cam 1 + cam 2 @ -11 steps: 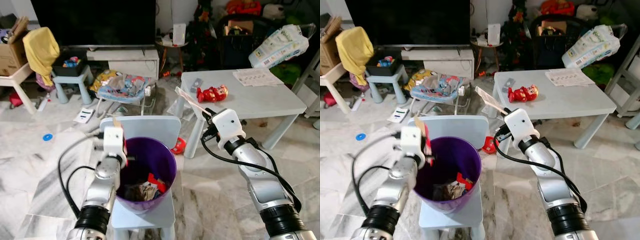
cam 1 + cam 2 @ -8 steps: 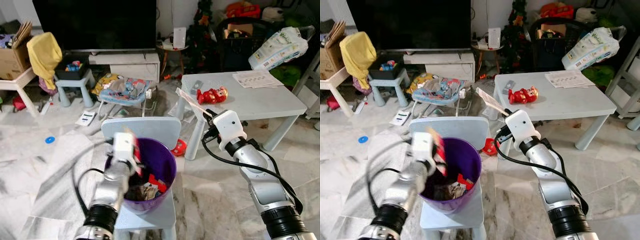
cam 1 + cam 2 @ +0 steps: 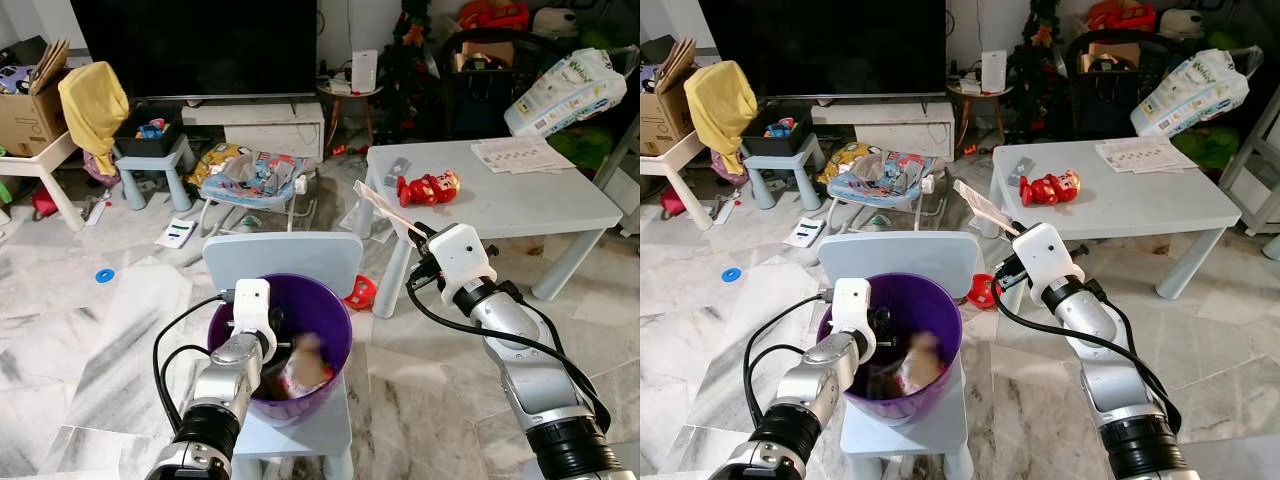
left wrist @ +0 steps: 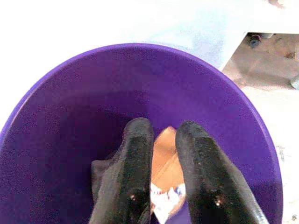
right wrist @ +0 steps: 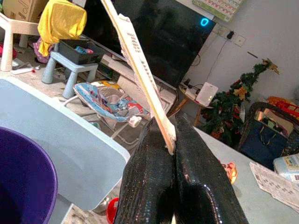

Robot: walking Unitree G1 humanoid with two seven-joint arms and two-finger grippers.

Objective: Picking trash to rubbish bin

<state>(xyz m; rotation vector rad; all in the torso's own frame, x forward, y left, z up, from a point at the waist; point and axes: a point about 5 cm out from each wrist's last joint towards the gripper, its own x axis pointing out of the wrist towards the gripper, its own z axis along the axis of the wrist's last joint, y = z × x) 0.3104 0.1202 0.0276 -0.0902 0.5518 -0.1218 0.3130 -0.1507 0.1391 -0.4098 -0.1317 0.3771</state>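
A purple rubbish bin stands on the seat of a pale blue child's chair, lower centre of the head views. The left gripper is lowered inside the bin mouth, near its left wall. Its fingers stand slightly apart and released, grasping nothing. Between and below them lie crumpled wrappers on the bin floor. A blurred pale piece of trash sits among that litter in the left eye view; its exact kind cannot be told.

The right gripper is raised to the right of the bin, centre right of the head views, level with the chair back. Its fingers are clenched on a flat paper strip, which sticks up and leans toward the upper left, away from the bin. The strip is printed along one edge; the print is too small to read.

Behind the right arm stands a pale worktop, upper right of the head views. It carries a red toy figure and a printed sheet. A baby bouncer rests on the marble floor in the upper centre, before a white TV stand with a dark television on it. A yellow cloth hangs at upper left, beside a cardboard box.
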